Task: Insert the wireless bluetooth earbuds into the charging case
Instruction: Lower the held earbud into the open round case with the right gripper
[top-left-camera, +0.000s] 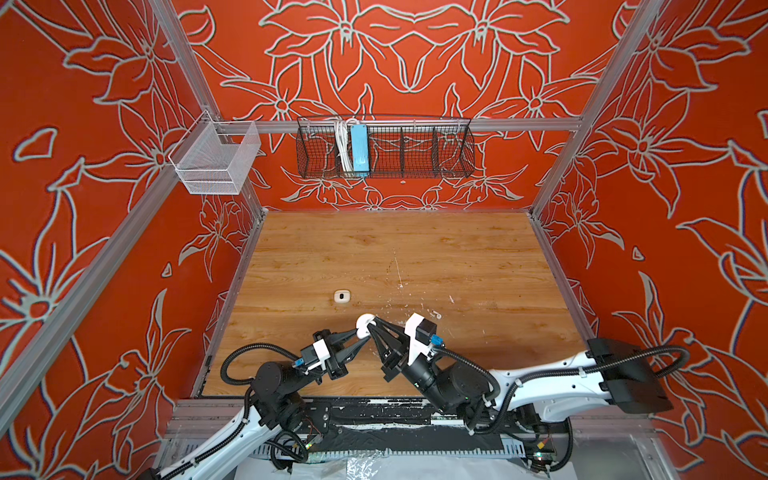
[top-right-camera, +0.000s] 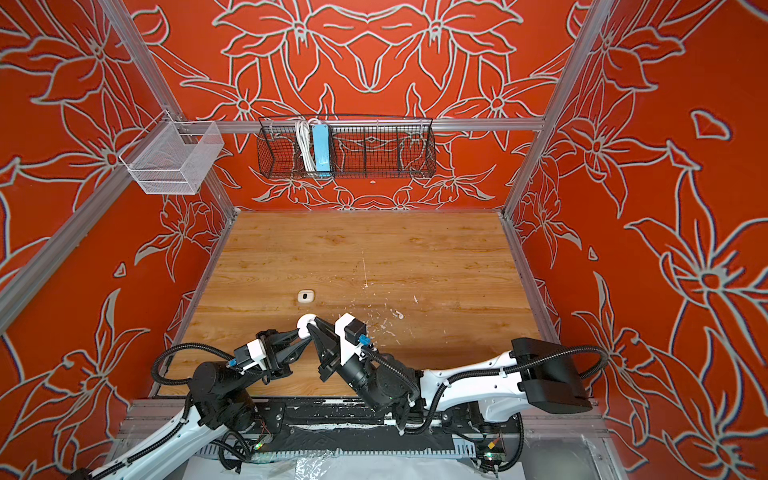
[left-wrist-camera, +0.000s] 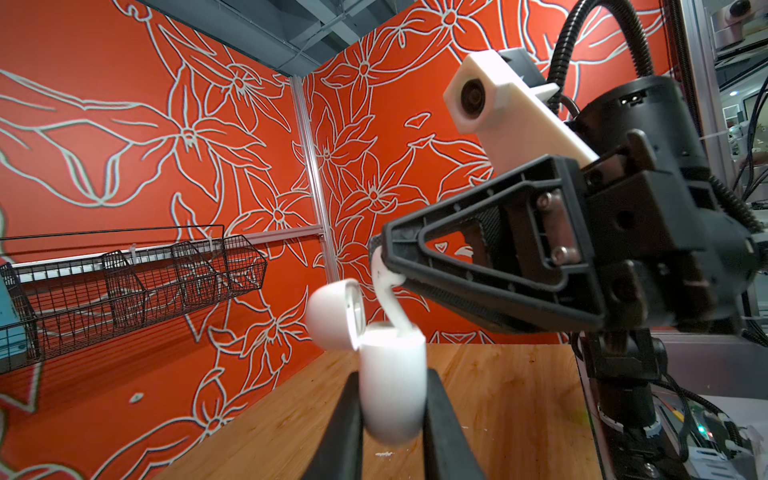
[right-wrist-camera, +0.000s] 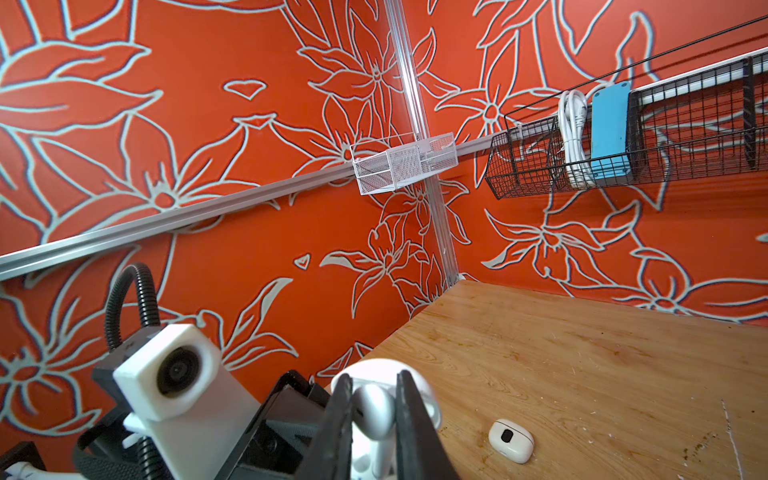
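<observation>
So this all comes down to one alignment: the earbud (left-wrist-camera: 385, 291) sits right above the open mouth of the charging case (left-wrist-camera: 392, 399), stem pointing down into it. The left hand (left-wrist-camera: 392, 374) is clamped on the case body from both sides. It looks to be holding the case up off the tabletop (left-wrist-camera: 498, 395), opening facing up and the lid (left-wrist-camera: 332, 316) swung back, away from the right hand (right-wrist-camera: 372, 386). That hand is pinched on the earbud's head and reaches in over the case. The stem's long axis leans a bit against the case's own axis, and its tip looks to be at the rim or just inside — can't tell which. I'd guess the next move is a short push down along the stem, maybe with a small tilt to line it up with its socket. The right arm does that; the left only has to hold firm. The cream case (top-left-camera: 342, 296) lies well apart on the tabletop, not involved. I can't pick out the other earbud for sure.
</observation>
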